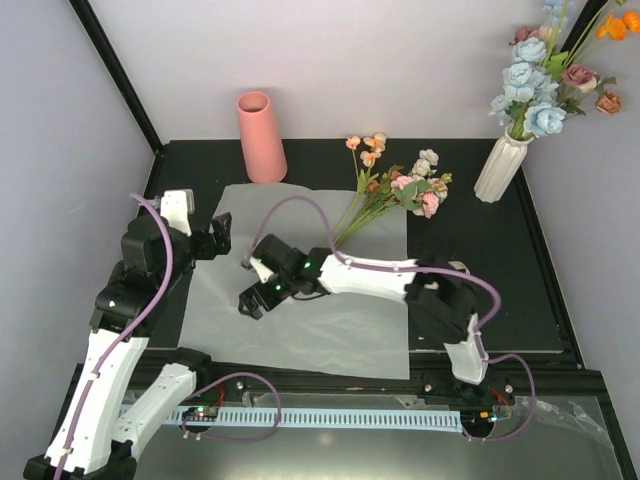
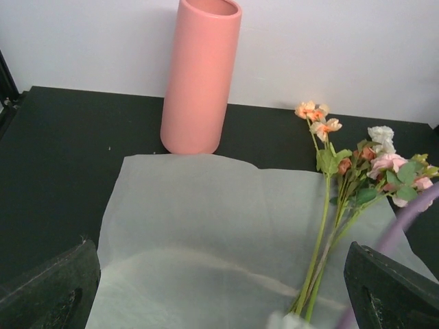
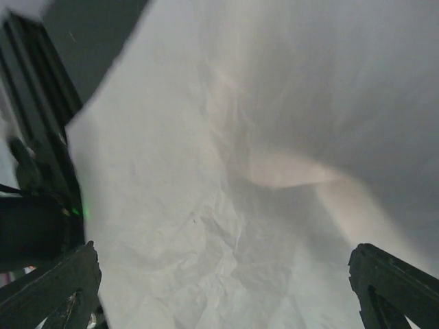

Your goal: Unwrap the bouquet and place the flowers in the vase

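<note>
My left fingers (image 1: 218, 233) are spread wide with nothing between them, above the left edge of the wrapping paper (image 1: 300, 325). In my left wrist view the two dark pads (image 2: 48, 295) frame the sheet (image 2: 206, 219), which lies opened out flat on the black tabletop (image 2: 55, 151).

My right fingers (image 1: 249, 284) are also released and hold nothing. They hang over the left-middle part of the paper, with the arm reaching across the sheet from its right side. The right wrist view shows only creased, pale paper (image 3: 240, 171) between the pads (image 3: 48, 288). I cannot tell whether the tips touch the sheet.

The flowers (image 1: 392, 192) are unwrapped and lie loose at the paper's far right corner. Their green stems rest on the sheet and point toward its middle. The pink, peach and cream blooms (image 2: 374, 164) fan out past the far edge onto the bare tabletop (image 1: 480, 250). They are apart from both sets of fingers.

The vase (image 1: 261, 137) stands upright just beyond the paper's far edge, toward its left end. It is salmon-pink and its mouth is open (image 2: 200, 75). It is well to the left of the blooms.

Off the paper's far right corner, well apart from it, a white ribbed vase (image 1: 500, 166) holds a blue-and-orange bunch (image 1: 545, 85).
</note>
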Controlling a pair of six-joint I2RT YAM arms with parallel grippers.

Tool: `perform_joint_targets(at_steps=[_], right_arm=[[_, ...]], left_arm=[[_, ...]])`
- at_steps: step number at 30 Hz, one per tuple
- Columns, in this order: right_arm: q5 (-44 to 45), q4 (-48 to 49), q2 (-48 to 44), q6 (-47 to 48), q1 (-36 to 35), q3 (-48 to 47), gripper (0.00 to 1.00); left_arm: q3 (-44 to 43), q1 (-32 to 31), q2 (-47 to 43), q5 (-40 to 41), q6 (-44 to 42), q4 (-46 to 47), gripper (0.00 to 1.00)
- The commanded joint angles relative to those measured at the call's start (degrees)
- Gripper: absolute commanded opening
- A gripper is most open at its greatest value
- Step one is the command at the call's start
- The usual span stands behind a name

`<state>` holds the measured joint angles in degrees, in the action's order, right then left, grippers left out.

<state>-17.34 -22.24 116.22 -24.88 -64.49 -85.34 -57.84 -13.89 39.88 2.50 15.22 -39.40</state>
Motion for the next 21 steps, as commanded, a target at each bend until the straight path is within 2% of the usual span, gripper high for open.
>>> perform_joint_targets(at_steps=[1,5,9,13,16,21], right_arm=[[9.25,-1.71,-12.37,1.95,3.73,1.13,1.00],[16.18,-3.02,-19.78,1.00,8.97,5.32,1.00],[19.87,-2.01,-27.05,-0.76,15.78,12.43,1.00],[18.15,-1.30,-33.57,-4.66,24.93,19.23,1.00],[17.29,-0.43,-37.72,-5.48,31.08,23.45,1.00],[15.99,0.80,-41.75,-3.38,37.18,27.64,1.00]], left_arm=[[-0.51,0.27,0.24,-2.09,-1.64,1.46,0.99],[-1.82,0.27,2.49,-4.07,-2.63,1.01,0.99],[-4.31,0.11,7.12,-10.77,-3.37,0.02,0.97],[-5.39,-1.72,12.31,-15.91,-2.62,2.91,0.96],[-7.03,-4.83,17.82,-15.66,-2.51,5.12,0.95],[-13.75,-10.64,32.58,-14.53,-5.01,6.44,0.90]])
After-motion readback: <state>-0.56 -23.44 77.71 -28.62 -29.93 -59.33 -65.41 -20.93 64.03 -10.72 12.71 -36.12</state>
